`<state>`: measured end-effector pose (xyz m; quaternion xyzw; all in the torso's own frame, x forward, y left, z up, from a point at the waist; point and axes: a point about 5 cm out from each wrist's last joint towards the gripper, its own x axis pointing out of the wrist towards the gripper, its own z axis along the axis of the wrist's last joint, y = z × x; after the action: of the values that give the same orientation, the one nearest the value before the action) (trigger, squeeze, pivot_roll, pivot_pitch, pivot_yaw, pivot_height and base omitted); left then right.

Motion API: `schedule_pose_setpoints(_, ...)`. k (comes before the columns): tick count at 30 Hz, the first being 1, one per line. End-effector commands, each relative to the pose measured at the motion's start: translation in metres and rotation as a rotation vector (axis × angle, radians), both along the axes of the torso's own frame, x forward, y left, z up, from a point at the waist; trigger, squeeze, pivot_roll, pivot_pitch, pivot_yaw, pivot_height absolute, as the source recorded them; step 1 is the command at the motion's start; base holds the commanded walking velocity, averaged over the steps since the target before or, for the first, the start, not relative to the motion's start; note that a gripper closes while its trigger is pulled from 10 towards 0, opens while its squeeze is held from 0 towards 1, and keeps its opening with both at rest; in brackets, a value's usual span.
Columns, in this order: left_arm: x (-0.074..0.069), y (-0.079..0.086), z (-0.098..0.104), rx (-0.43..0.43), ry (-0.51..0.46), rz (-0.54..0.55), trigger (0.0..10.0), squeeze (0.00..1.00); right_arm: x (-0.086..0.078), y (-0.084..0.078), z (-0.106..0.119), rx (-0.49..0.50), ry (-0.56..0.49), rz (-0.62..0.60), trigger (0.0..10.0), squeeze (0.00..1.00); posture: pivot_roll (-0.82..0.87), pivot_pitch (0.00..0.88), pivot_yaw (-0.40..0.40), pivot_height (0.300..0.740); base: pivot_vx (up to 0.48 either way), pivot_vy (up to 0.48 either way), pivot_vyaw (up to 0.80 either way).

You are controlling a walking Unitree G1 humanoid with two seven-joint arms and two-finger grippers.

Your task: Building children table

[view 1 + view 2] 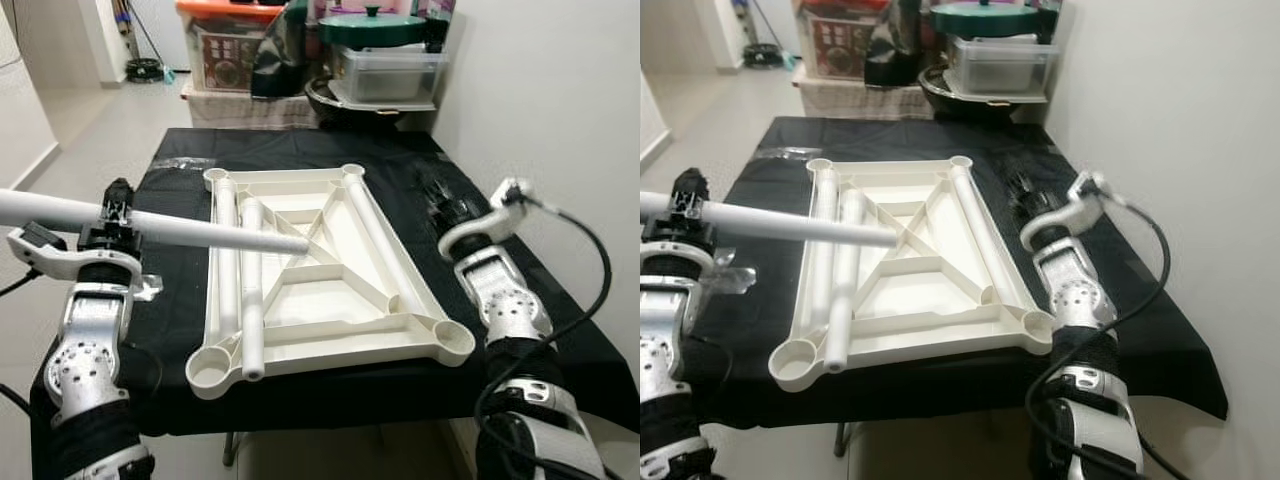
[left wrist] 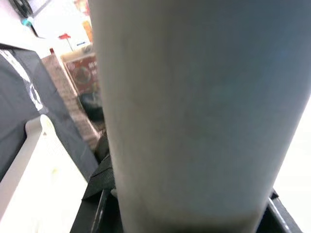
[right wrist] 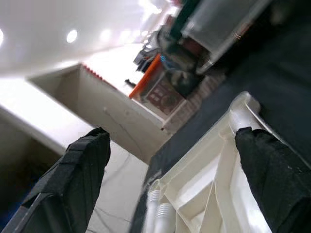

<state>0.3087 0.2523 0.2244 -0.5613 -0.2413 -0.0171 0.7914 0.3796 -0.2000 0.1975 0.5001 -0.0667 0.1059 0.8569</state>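
Note:
A white plastic tabletop [image 1: 378, 250] lies upside down on the black-covered table [image 1: 560, 320], a round socket at each corner. Two white leg tubes [image 1: 228, 262] rest side by side along its left part. My left gripper [image 1: 115, 215] is shut on a third long white leg tube [image 1: 200, 231], held nearly level above the table's left side, its free end over the tabletop's middle. That tube [image 2: 194, 111] sits close against the left wrist camera. My right gripper [image 1: 440, 202] stands open just right of the tabletop, fingers [image 3: 73, 179] wide apart and empty.
Behind the table stand a red-lidded storage box [image 1: 225, 45], a clear bin [image 1: 385, 75] and a green lid [image 1: 372, 28]. A white wall [image 1: 560, 90] runs close along the right. Crumpled clear wrap [image 1: 185, 162] lies at the cloth's back left. Bare floor [image 1: 110, 130] lies to the left.

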Motion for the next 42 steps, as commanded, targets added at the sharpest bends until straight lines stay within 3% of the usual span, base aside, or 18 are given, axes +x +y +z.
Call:
schedule_pose_setpoints(1, 0.006, -0.003, -0.001, -0.047, 0.004, -0.010, 10.0, 0.00, 0.001, 0.012, -0.002, 0.057, 0.008, 0.055, 10.0, 1.00, -0.02, 0.000, -0.070, 0.740, 0.000, 0.000, 0.00)
schedule_pose_setpoints(2, 0.010, -0.006, 0.001, -0.060, -0.002, -0.024, 10.0, 0.00, -0.002, 0.025, -0.007, 0.084, 0.020, 0.116, 10.0, 1.00, -0.02, 0.000, -0.068, 0.740, 0.000, 0.000, 0.00)
schedule_pose_setpoints(3, 0.010, -0.006, 0.001, -0.060, -0.002, -0.024, 10.0, 0.00, -0.002, 0.025, -0.007, 0.084, 0.020, 0.116, 10.0, 1.00, -0.02, 0.000, -0.068, 0.740, 0.000, 0.000, 0.00)
schedule_pose_setpoints(5, 0.015, -0.011, 0.005, -0.098, -0.024, -0.048, 10.0, 0.00, -0.006, 0.046, -0.012, 0.132, 0.041, 0.203, 10.0, 1.00, -0.03, 0.000, -0.066, 0.740, 0.000, 0.000, 0.00)
schedule_pose_setpoints(13, 0.032, -0.011, 0.001, -0.224, -0.017, -0.042, 10.0, 0.00, -0.012, 0.081, -0.016, 0.255, 0.087, 0.319, 10.0, 1.00, -0.03, 0.000, -0.061, 0.740, 0.000, 0.000, 0.00)
schedule_pose_setpoints(15, 0.049, -0.030, -0.007, -0.244, 0.025, -0.084, 10.0, 0.00, -0.013, 0.107, -0.008, 0.276, 0.081, 0.409, 10.0, 0.98, -0.04, 0.000, -0.057, 0.740, 0.000, 0.000, 0.00)
schedule_pose_setpoints(18, 0.053, -0.039, -0.007, -0.243, 0.024, -0.111, 10.0, 0.00, -0.010, 0.110, 0.001, 0.317, 0.068, 0.414, 10.0, 0.91, -0.04, 0.000, -0.054, 0.740, 0.000, 0.000, 0.00)
schedule_pose_setpoints(19, 0.055, -0.041, -0.008, -0.245, 0.027, -0.116, 10.0, 0.00, -0.010, 0.111, 0.005, 0.333, 0.061, 0.417, 10.0, 0.07, -0.05, 0.000, -0.050, 0.740, 0.000, 0.000, 0.00)
schedule_pose_setpoints(20, 0.055, -0.041, -0.008, -0.245, 0.027, -0.116, 10.0, 0.00, -0.010, 0.111, 0.005, 0.333, 0.061, 0.417, 10.0, 0.07, -0.05, 0.000, -0.050, 0.740, 0.000, 0.000, 0.00)
schedule_pose_setpoints(21, 0.056, -0.042, -0.009, -0.244, 0.034, -0.120, 10.0, 0.00, -0.010, 0.112, 0.009, 0.343, 0.052, 0.422, 10.0, 0.00, -0.05, 0.000, -0.048, 0.740, 0.000, 0.000, 0.00)
schedule_pose_setpoints(30, 0.072, -0.053, -0.013, -0.252, 0.046, -0.142, 10.0, 0.00, -0.016, 0.145, 0.024, 0.396, 0.045, 0.512, 10.0, 0.00, -0.05, 0.000, -0.055, 0.740, 0.000, 0.000, 0.00)
schedule_pose_setpoints(35, 0.078, -0.064, -0.012, -0.266, 0.048, -0.171, 10.0, 0.00, -0.017, 0.153, 0.025, 0.399, 0.051, 0.534, 10.0, 0.00, -0.05, 0.000, -0.054, 0.740, 0.000, 0.000, 0.00)
schedule_pose_setpoints(38, 0.082, -0.075, -0.008, -0.275, 0.043, -0.202, 10.0, 0.00, -0.017, 0.156, 0.025, 0.390, 0.053, 0.537, 10.0, 0.00, -0.05, 0.000, -0.052, 0.740, 0.000, 0.000, 0.00)
schedule_pose_setpoints(42, 0.089, -0.106, 0.001, -0.292, 0.033, -0.297, 10.0, 0.00, -0.014, 0.161, 0.029, 0.377, 0.044, 0.541, 10.0, 0.00, -0.05, 0.000, -0.049, 0.740, 0.000, 0.000, 0.00)
